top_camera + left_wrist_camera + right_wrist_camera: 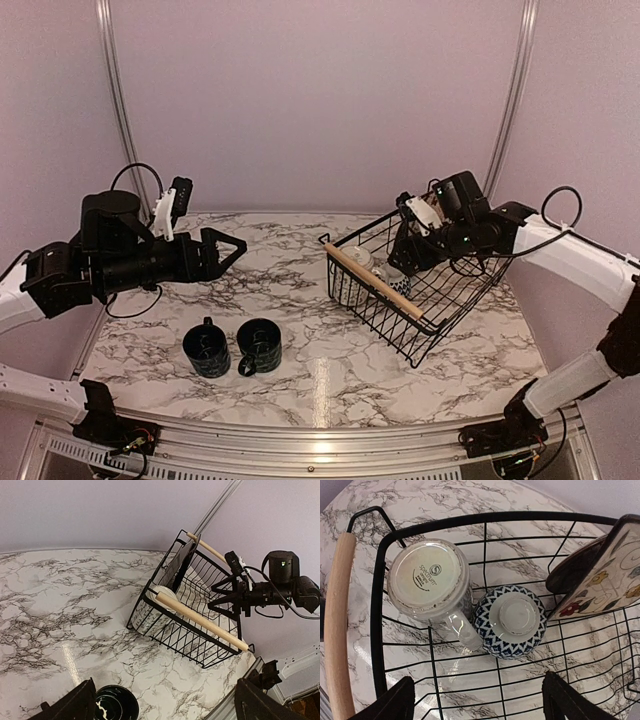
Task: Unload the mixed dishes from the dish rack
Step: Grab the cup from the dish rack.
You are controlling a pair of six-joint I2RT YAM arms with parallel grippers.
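Note:
The black wire dish rack (pixel 440 300) with wooden bar handles (pixel 378 282) stands right of centre. In the right wrist view it holds an upside-down white mug (pixel 429 577), an upside-down small bowl (pixel 514 621) with a blue-and-white patterned outside, and a square patterned plate (pixel 602 577) leaning at the right. My right gripper (pixel 477 702) is open and empty, hovering inside the rack (pixel 380 630) above the mug and bowl; it also shows in the top view (pixel 402 262). Two dark mugs (pixel 206 350) (pixel 260 346) stand on the table. My left gripper (pixel 238 248) is open and empty above the table.
The marble table (pixel 300 260) has a metal front rail (pixel 320 440). In the left wrist view one dark mug (pixel 116 703) sits by my left finger (pixel 70 705), with the rack (pixel 195 625) and the right arm (pixel 272 587) beyond it.

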